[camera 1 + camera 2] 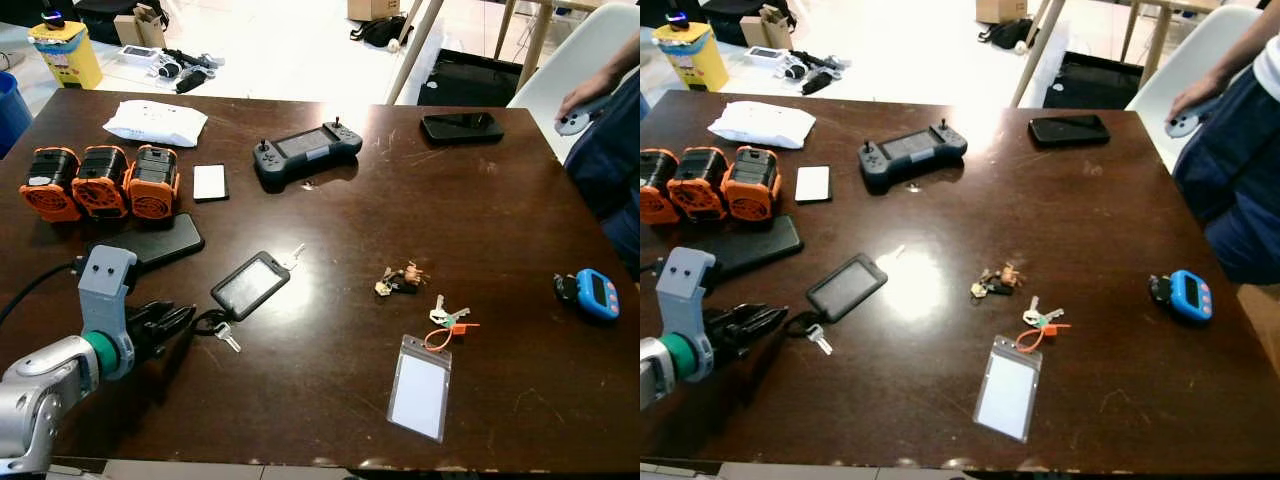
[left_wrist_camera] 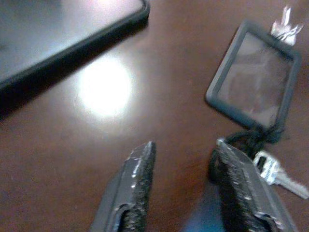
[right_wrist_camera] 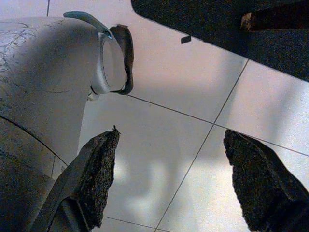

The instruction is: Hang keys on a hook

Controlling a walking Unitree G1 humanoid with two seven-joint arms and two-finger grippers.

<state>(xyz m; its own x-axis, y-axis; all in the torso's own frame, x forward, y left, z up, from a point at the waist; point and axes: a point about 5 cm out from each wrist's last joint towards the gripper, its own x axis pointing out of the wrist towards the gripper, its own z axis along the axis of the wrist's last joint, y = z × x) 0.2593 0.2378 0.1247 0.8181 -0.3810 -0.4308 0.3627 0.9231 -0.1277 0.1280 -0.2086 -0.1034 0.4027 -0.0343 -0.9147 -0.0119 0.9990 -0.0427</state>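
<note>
A black card holder (image 1: 250,284) lies on the dark table (image 1: 330,230), joined by a black cord loop (image 1: 208,323) to a silver key (image 1: 228,340). My left gripper (image 1: 183,319) rests low at the table's front left, open, its tips just short of that loop. In the left wrist view one finger (image 2: 241,179) touches the cord beside the key (image 2: 280,174), and nothing sits between the fingers. A small key bunch with a brown fob (image 1: 400,279) and keys with an orange tag (image 1: 450,320) lie mid-table. My right gripper (image 3: 171,137) hangs open over tiled floor.
A black phone (image 1: 150,243) lies just beyond my left gripper, with three orange battery packs (image 1: 100,182) behind it. A clear badge holder (image 1: 420,386), a game controller (image 1: 305,152), a second phone (image 1: 461,126) and a blue timer (image 1: 597,293) are spread about. A person (image 1: 610,150) sits at the right edge.
</note>
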